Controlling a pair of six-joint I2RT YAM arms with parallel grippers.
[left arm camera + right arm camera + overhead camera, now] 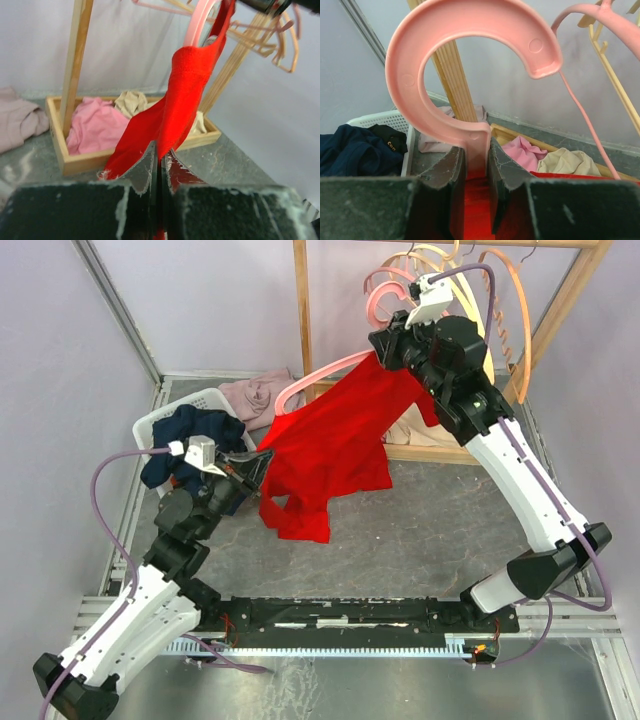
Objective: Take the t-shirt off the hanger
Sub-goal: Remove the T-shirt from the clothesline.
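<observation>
A red t-shirt (335, 445) hangs from a pink hanger (310, 380) held up in the air above the table. My right gripper (476, 165) is shut on the neck of the hanger (465, 65), just below its hook, with red cloth under the jaws. My left gripper (161, 160) is shut on the edge of the t-shirt (180, 105), and the cloth runs up from its fingertips to the hanger (200, 25). From above, the left gripper (250, 462) sits at the shirt's left edge and the right gripper (385, 345) at its top.
A wooden rack (300, 300) with several empty hangers (500, 300) stands at the back. Its wooden base tray (80, 160) holds pink and cream clothes. A white laundry basket (195, 405) with dark blue clothes is at the left, with a pale pink garment (255, 395) behind it.
</observation>
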